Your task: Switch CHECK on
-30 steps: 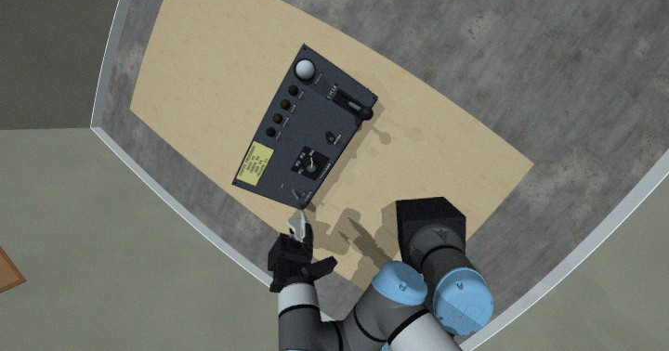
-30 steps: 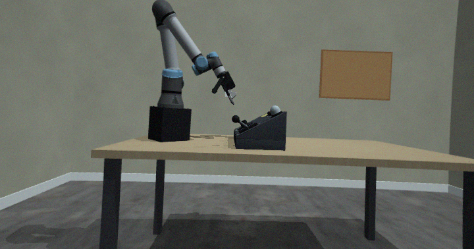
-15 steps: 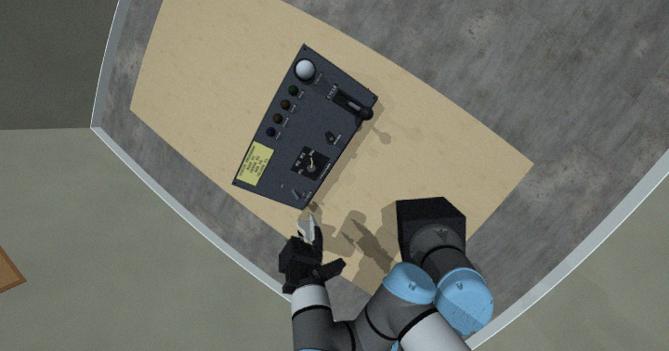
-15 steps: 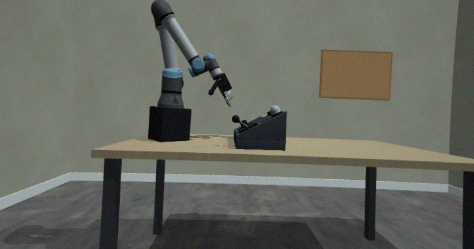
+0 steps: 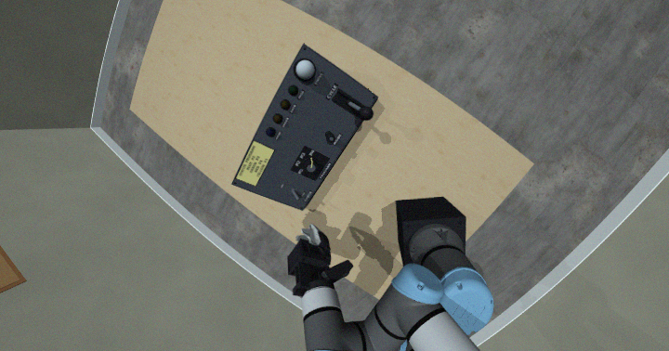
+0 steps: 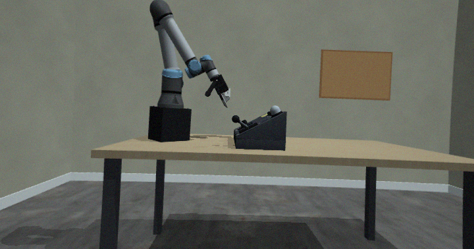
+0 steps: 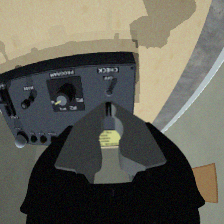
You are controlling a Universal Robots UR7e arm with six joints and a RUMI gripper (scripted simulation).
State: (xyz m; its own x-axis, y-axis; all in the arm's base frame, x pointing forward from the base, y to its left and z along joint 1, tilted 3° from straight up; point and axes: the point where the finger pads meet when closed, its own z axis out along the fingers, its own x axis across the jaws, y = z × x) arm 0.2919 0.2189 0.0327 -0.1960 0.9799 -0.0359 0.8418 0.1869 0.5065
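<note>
- CHECK switch (image 5: 295, 193) sits at the console's (image 5: 304, 128) near corner on the bench (image 5: 196, 67).
- Claw (image 5: 312, 236), pinched shut on nothing, hangs in the air just short of that corner, apart from it.
- Black-knobbed lever (image 5: 365, 112) stands on the console's right edge.

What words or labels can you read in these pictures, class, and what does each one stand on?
"CHECK": on the console, above its small toggle switch.
"PROGRAM": on the console, above the dial.
"CYCLE": on the console, beside the lever.
Yellow sticker: too small to read.
Labels by the lamps: blurred.
</note>
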